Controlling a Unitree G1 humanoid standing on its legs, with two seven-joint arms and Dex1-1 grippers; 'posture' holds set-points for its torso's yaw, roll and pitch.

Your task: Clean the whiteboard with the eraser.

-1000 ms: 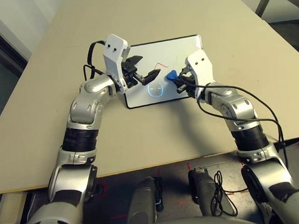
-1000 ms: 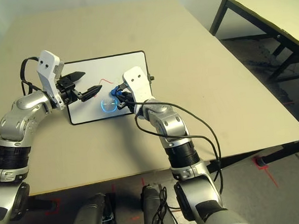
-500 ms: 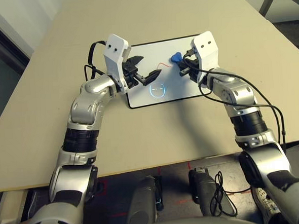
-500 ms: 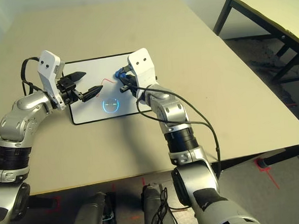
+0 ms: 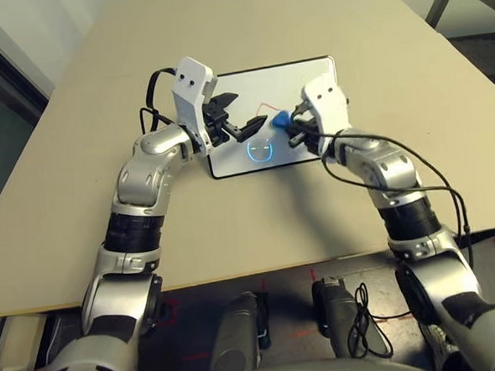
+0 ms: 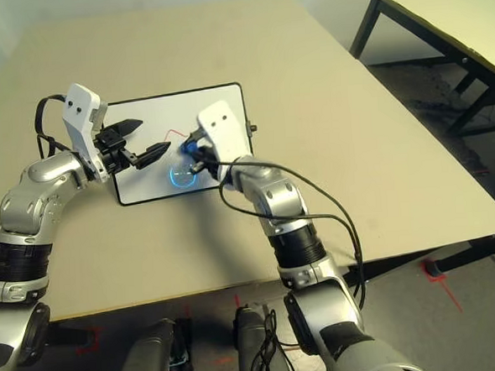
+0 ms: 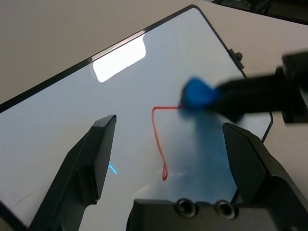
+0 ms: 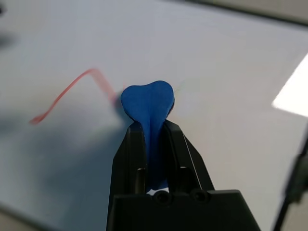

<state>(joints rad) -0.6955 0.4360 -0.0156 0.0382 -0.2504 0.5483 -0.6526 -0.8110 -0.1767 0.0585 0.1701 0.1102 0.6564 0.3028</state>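
Eraser (image 8: 147, 103) looks soft, squeezed between the right gripper (image 8: 153, 139) fingers — left gripper (image 7: 168, 144) gapes wide over the whiteboard (image 5: 308, 77).

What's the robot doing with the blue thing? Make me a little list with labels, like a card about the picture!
Board: whiteboard lying flat on the tan table
Blue thing: eraser, pinched in the right pincer
Where the eraser is: at one end of the red line
Other drawing: a round blue doodle near the board's front edge
Left pincer: open, holding nothing, over the board's left part
Cleaning done? Not yet; red line and blue doodle both remain
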